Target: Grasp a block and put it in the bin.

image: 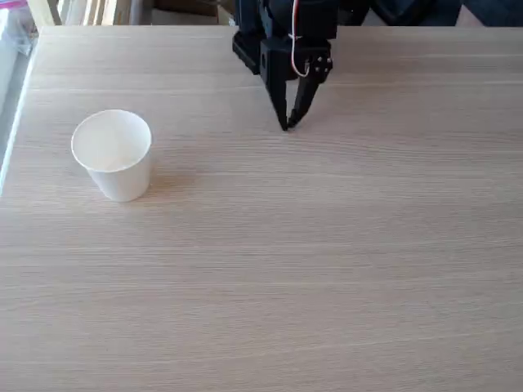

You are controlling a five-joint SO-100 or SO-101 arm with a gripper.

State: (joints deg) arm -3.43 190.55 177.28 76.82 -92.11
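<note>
Most of the frame is taken up by a pale wood-grain table (pixel 327 261). At the upper centre, the black arm is seen reaching down, its gripper (pixel 286 124) brought together at the tips with nothing visible between them, just above or touching the tabletop. At the left, the bin (pixel 113 155) stands upright, well apart from the gripper. No block can be made out on the table; whether it already lies inside the bin cannot be told.

Your gripper (pixel 286 124) is at top centre of the fixed view, black arm pointing down, fingertips pinched together at the tip, nothing held between them.
</note>
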